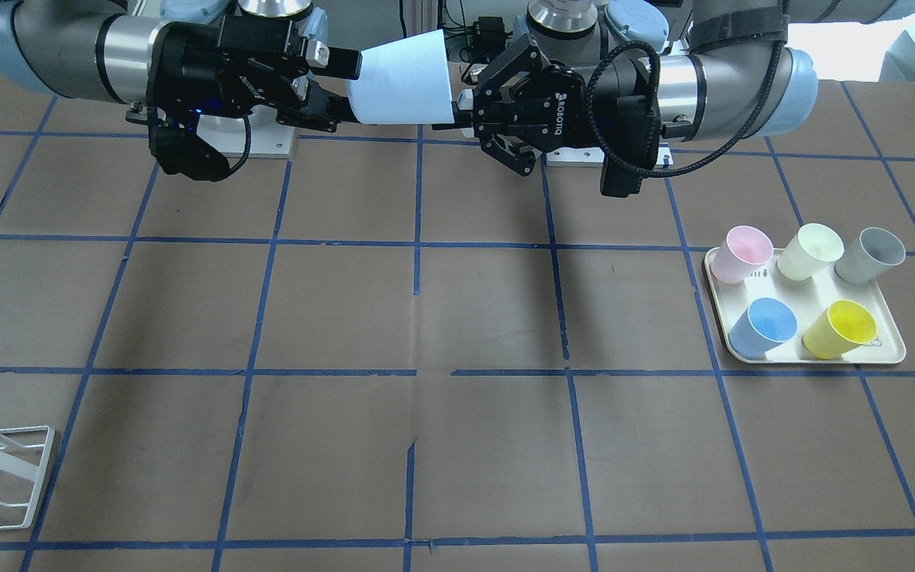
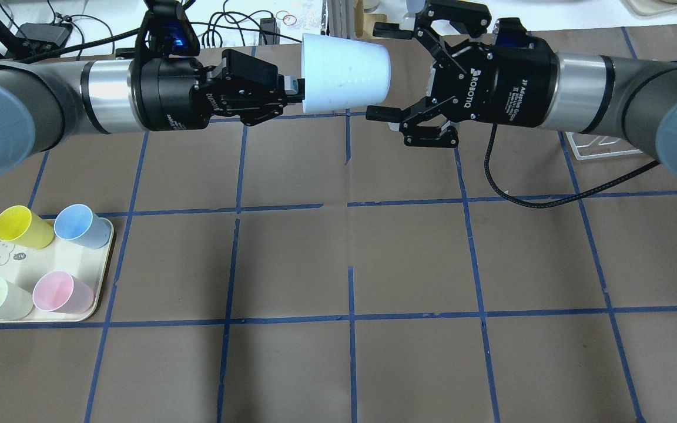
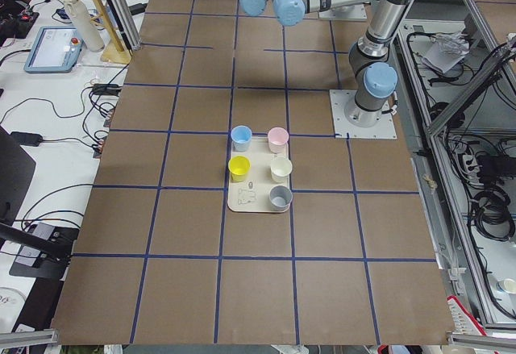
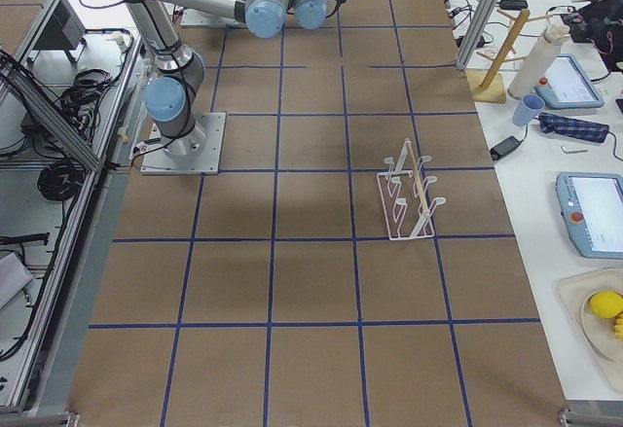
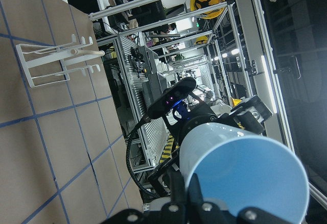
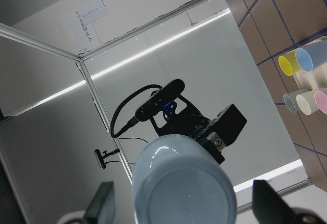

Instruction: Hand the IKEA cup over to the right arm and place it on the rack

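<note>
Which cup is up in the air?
The pale blue cup, held sideways by the left hand; the others all stand on the tray.

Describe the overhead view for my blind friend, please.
The left gripper holds a pale blue cup sideways by its rim above a brown gridded table, while the right gripper is open around its base. A tray of four coloured cups sits at lower left.

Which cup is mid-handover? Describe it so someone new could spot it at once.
Look above the table, where the left gripper and right gripper face each other: the IKEA cup hangs sideways between them, rim pinched by the left one, base between the right one's open fingers. Unlike the cups on the tray, it is off the table, and paler than the blue cup there.
</note>
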